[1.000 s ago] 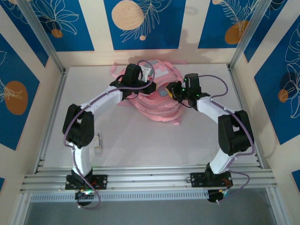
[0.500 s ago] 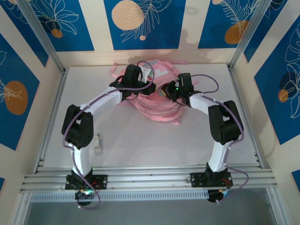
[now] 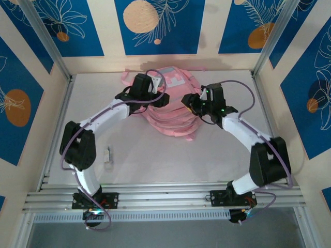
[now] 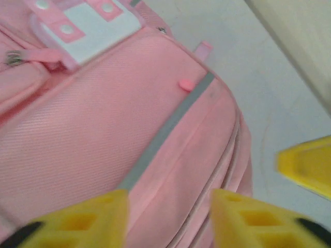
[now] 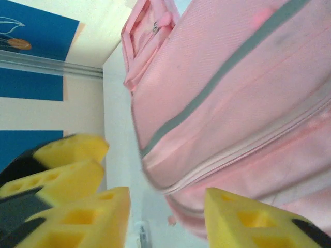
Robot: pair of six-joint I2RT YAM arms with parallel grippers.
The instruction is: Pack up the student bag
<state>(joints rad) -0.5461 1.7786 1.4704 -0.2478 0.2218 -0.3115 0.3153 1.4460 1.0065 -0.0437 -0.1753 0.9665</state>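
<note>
Change came fast. My left tool (image 4: 168,222) was shut tight a moment ago. Now its two yellow fingers stand apart, with nothing between them. My right tool (image 5: 166,217) has opened too and holds nothing. Its arm has swung back toward the right edge of the tabletop (image 3: 155,160). The left arm has moved a little toward the far left.

The student bag (image 3: 168,120) lies flat at the far edge of the tabletop, near the middle. Both tools hang just over it, one on each side. It looks to be about where it was before.

I think both tools have just let go of the bag. I can't see any open mouth on it from here. So I guess I must take a new grip before anything goes in, or this step is done.

The bag is soft pink cloth with a fine woven look. It is puffy and round at the corners. A flat grey stripe (image 4: 165,134) runs across the front pocket. A white and pink patch (image 4: 90,20) sits above it. A long zip line (image 5: 243,150) curves along the side. The cloth will sag and slide if I pinch it.
</note>
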